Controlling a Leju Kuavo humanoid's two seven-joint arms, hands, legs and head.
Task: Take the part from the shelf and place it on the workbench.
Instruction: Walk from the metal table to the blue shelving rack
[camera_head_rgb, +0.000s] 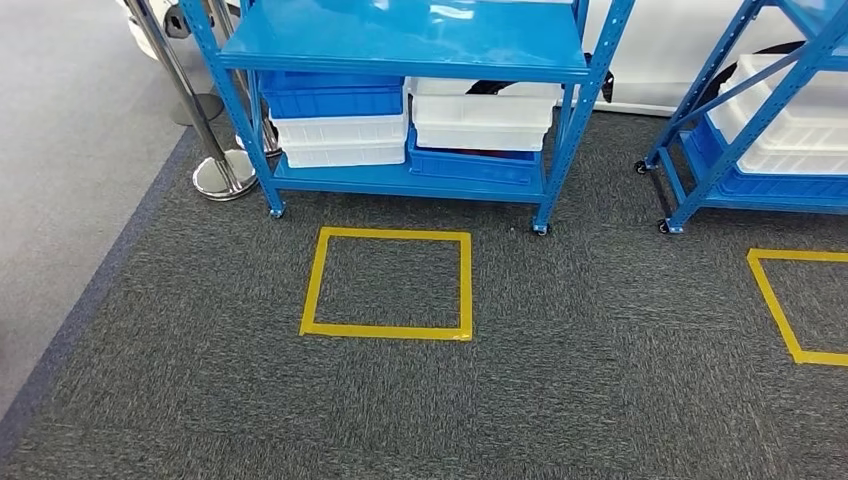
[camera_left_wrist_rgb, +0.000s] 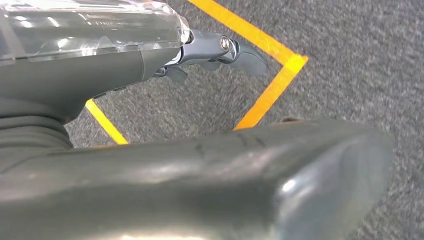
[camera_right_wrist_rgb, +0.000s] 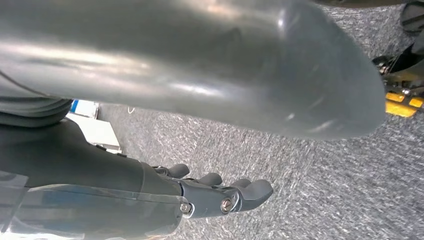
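The landmark here is the yellow tape square (camera_head_rgb: 387, 285) on the dark grey carpet (camera_head_rgb: 560, 400), seen from the head view. To its far left, past the carpet's edge, lies a lighter grey floor (camera_head_rgb: 70, 150), and just inside that edge a chrome stanchion (camera_head_rgb: 215, 150) stands on its round base, up and to the left of the square. Directly beyond the square stands the blue shelf (camera_head_rgb: 410, 40) on small castors. Its lowest level holds bins — on the left a blue bin (camera_head_rgb: 335, 98) stacked over white bins (camera_head_rgb: 340, 140), on the right white bins (camera_head_rgb: 485, 112) stacked over a blue bin (camera_head_rgb: 470, 165). Something dark (camera_head_rgb: 490, 87) pokes out above the right-hand white bins; whether that is the part, I cannot tell, and no part can be made out elsewhere on the shelf. Well to the right of the square, a second blue shelf (camera_head_rgb: 760, 110) carries a white bin (camera_head_rgb: 800, 120) over a blue one, and a second tape square (camera_head_rgb: 790, 305) lies in front of it, cut by the frame edge.

In the left wrist view, the left hand (camera_left_wrist_rgb: 215, 50) hangs above a corner of yellow tape (camera_left_wrist_rgb: 280, 75) on the carpet, fingers loosely extended, grasping nothing. In the right wrist view, the right hand (camera_right_wrist_rgb: 220, 192) hangs over bare carpet — fingers (camera_right_wrist_rgb: 255, 190) slightly curved, apart, and released, with nothing in them.
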